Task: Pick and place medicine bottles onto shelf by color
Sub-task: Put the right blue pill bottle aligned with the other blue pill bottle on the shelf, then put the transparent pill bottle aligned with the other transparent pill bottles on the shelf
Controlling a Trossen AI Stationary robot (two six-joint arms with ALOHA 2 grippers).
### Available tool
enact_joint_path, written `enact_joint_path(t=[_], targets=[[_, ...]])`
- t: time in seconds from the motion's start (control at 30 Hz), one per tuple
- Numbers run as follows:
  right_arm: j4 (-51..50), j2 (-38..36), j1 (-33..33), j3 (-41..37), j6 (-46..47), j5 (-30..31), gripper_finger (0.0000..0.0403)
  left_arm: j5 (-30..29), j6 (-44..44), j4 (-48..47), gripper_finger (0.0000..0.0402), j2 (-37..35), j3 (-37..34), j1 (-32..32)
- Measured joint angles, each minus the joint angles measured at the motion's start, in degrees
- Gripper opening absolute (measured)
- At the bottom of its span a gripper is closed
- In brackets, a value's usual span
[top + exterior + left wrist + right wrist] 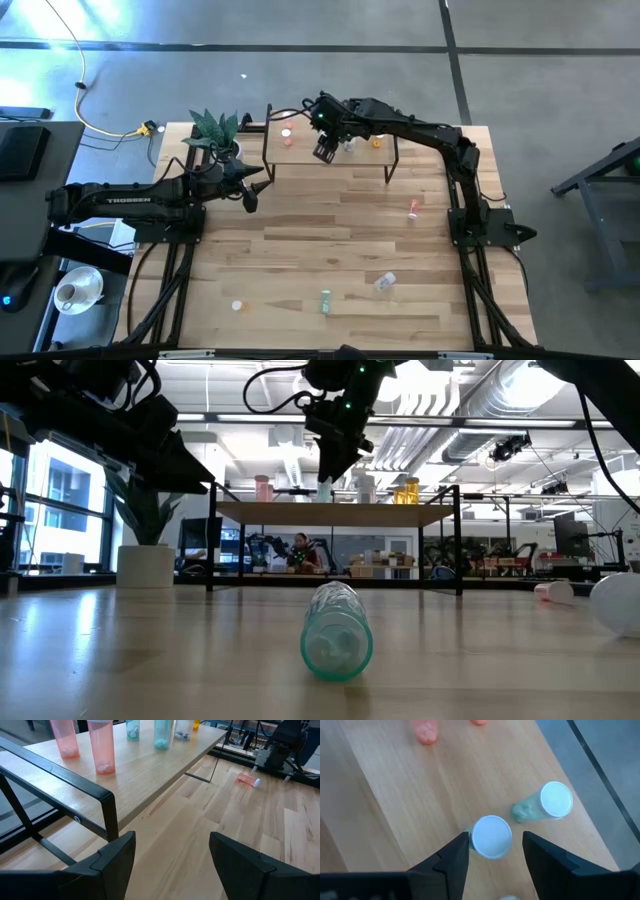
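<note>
Left gripper: centre-left of the high view, just off the shelf's left end; fingers spread wide, nothing between them; waiting.
Plant: upper left, beside the shelf's left end, clear of the work.
Shelf: upper centre of the high view; pink, green, clear and orange bottles already stand on it in colour groups from left to right.
Right gripper: over the shelf's middle, pointing down; jaws part-open on either side of a green bottle standing upright on the board; whether the pads touch it I cannot tell.
Second green bottle: just beside the first, same group.
Step in hand: releasing the green bottle, by my reading.
How to do it well: open evenly, then lift straight up so neither finger drags the cap or tips it into its neighbour.
In the way: the neighbouring green bottle near one finger; pink bottles stand well apart.
Still on the table: orange, green and clear bottles lying lower centre; a pink one right of centre.
</note>
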Motion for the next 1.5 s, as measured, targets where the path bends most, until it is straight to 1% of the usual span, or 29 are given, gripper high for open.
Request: enact_joint_path(t=[0.27,0.47,0.53,0.7,0.8,0.97,1.13,1.33,1.4,1.5], targets=[[-0.2,0.0,0.0,0.4,-0.1,-0.2,0.0177,0.0,0.0,0.0,0.0243,0.0,0.0,0.0],[-2.4,-0.2,0.0,4.3,0.5,-5.4,0.0177,0.0,0.0,0.0,0.0243,0.0,0.0,0.0],[-3.1,-0.2,0.0,6.0,1.8,-6.2,0.0177,0.0,0.0,0.0,0.0243,0.0,0.0,0.0],[-8.3,-0.3,0.4,9.6,3.9,-8.8,0.0177,0.2,0.0,0.0,0.0243,0.0,0.0,0.0],[-13.6,-0.3,1.5,10.5,3.5,-10.8,0.0177,0.6,0.0,0.0,0.0243,0.0,0.0,0.0],[-22.1,-0.3,4.9,10.5,1.1,-11.9,0.0177,0.6,0.0,0.0,0.0243,0.0,0.0,0.0],[-28.1,-0.3,9.2,10.5,-1.2,-12.3,0.0177,0.6,0.0,0.0,0.0243,0.0,0.0,0.0],[-29.7,-0.3,12.3,8.9,-1.8,-12.5,0.0177,1.1,-0.1,-0.2,0.0243,0.0,0.0,0.0],[-30.1,-0.3,13.1,7.2,-1.9,-12.5,0.0177,1.9,-0.1,-0.9,0.0243,0.0,0.0,0.0],[-30.7,-0.5,14.2,2.6,-1.7,-12.5,0.0177,2.5,0.0,-1.8,0.0243,0.0,0.0,0.0]])
